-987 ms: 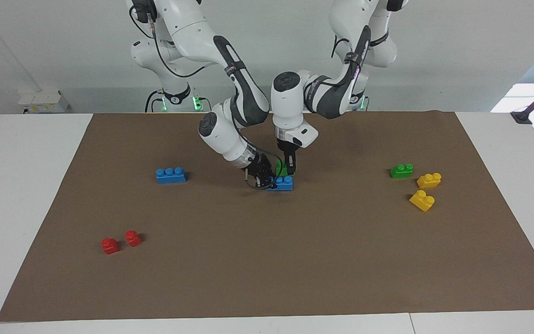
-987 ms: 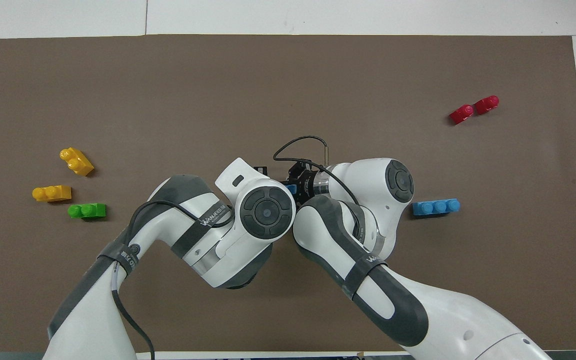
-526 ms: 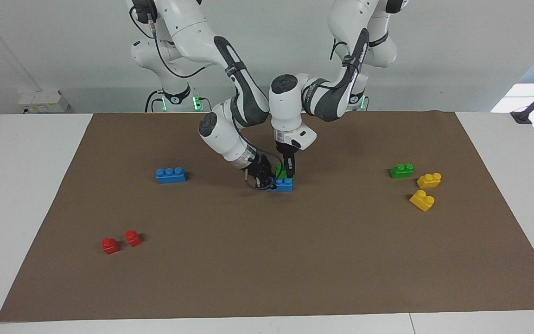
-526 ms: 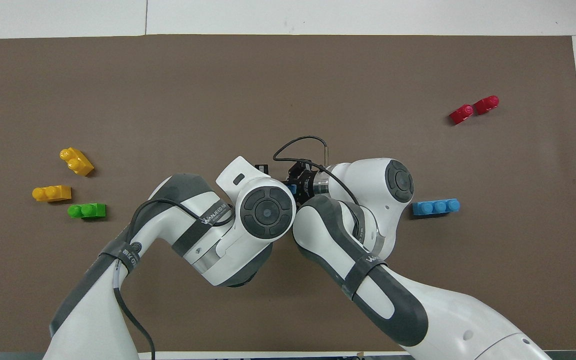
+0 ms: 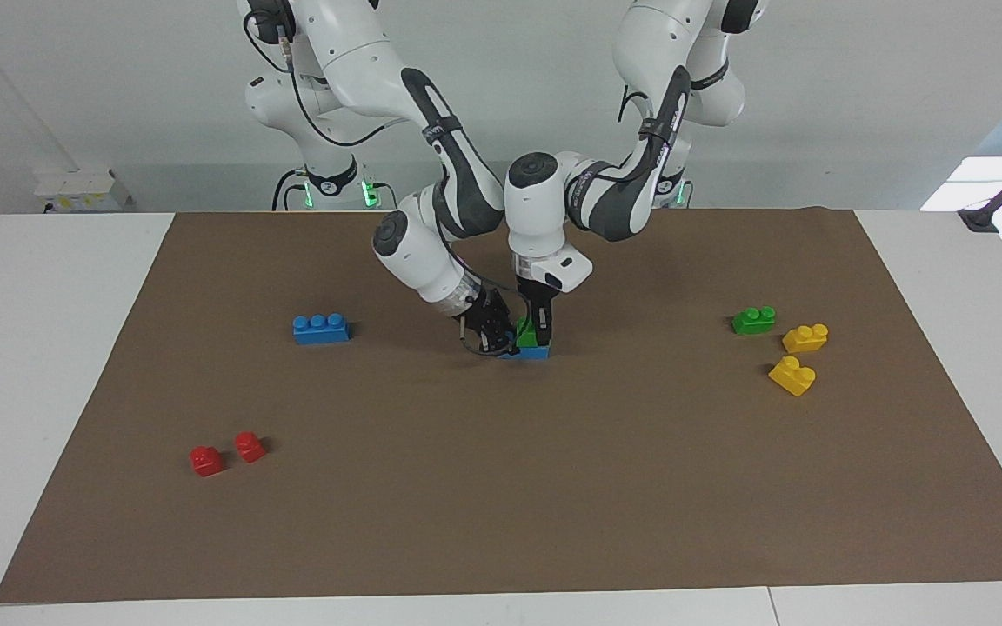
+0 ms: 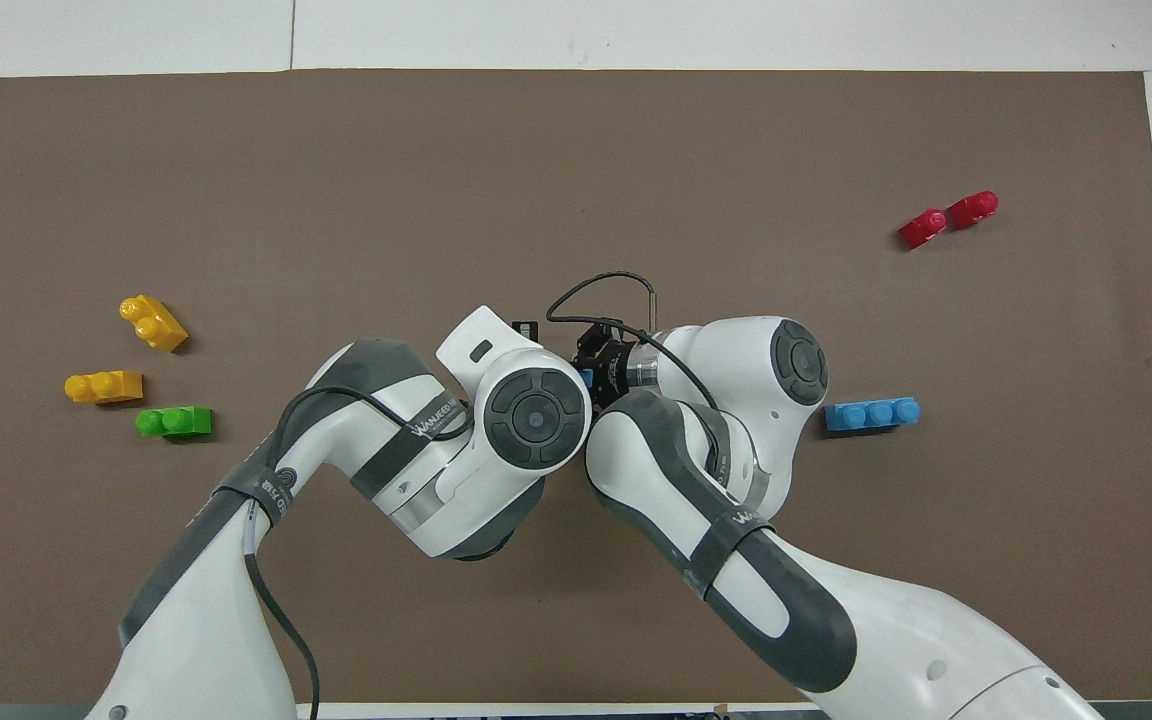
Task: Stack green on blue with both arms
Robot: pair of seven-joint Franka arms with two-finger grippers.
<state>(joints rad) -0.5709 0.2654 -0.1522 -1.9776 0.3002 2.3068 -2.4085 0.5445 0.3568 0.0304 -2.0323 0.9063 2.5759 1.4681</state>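
Note:
Mid-mat, a blue three-stud brick (image 5: pixel 537 352) lies under a green two-stud brick (image 5: pixel 524 331) that rests on its top. My left gripper (image 5: pixel 541 329) comes straight down from above and is shut on the green brick. My right gripper (image 5: pixel 501 339) reaches in slantwise from the right arm's end and is shut on the blue brick's end. In the overhead view both wrists cover the pair; only a sliver of the blue brick (image 6: pixel 587 377) shows.
A second blue brick (image 5: pixel 320 328) lies toward the right arm's end, with two red bricks (image 5: pixel 227 453) farther from the robots. Toward the left arm's end sit a second green brick (image 5: pixel 752 320) and two yellow bricks (image 5: pixel 804 337).
My left gripper has lowered the green brick onto the blue one, whose studs it now covers. The right gripper and the blue brick have stayed in place.

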